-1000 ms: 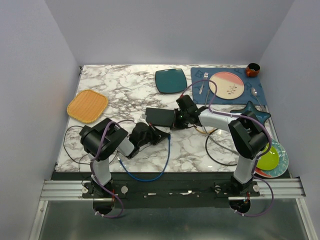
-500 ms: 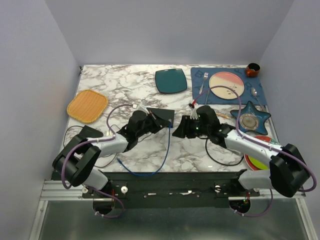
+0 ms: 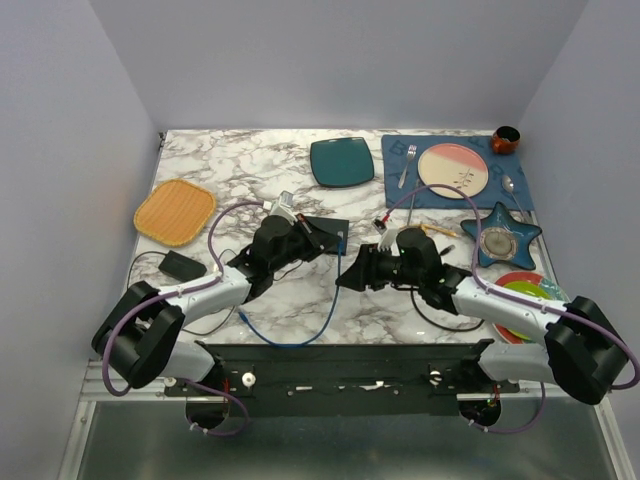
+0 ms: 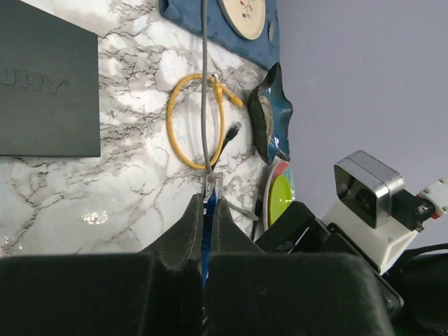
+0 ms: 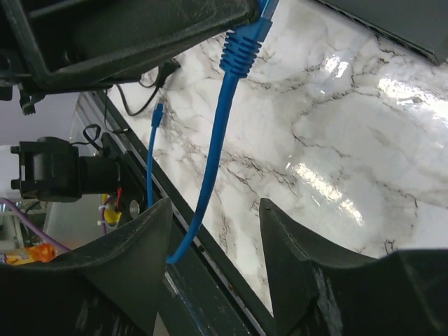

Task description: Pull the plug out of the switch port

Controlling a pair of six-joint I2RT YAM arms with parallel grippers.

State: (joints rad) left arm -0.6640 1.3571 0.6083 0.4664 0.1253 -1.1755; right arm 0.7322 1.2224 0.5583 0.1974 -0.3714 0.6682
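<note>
The switch [image 3: 328,226] is a flat black box lying mid-table; in the left wrist view the switch [image 4: 42,91] fills the upper left. My left gripper [image 3: 318,243] [image 4: 207,203] is shut on the blue cable's plug [image 4: 212,185], whose clear tip sticks out past the fingertips, apart from the switch. The blue cable [image 3: 333,300] hangs from it and loops toward the table's near edge. My right gripper [image 3: 348,277] [image 5: 213,206] stands open just right of the plug, holding nothing. The blue cable [image 5: 217,140] passes in front of its left finger [image 5: 133,245].
A dark teal plate [image 3: 341,161] lies behind the switch. An orange woven mat [image 3: 175,212] sits at the left. A blue placemat [image 3: 400,185] with a pink plate [image 3: 453,170], a star dish [image 3: 503,238] and stacked plates [image 3: 527,305] are on the right. A yellow cable loop [image 4: 192,129] lies near them.
My right gripper has opened and drawn back toward the near edge. The left arm has risen, its gripper still shut on the blue cable.
</note>
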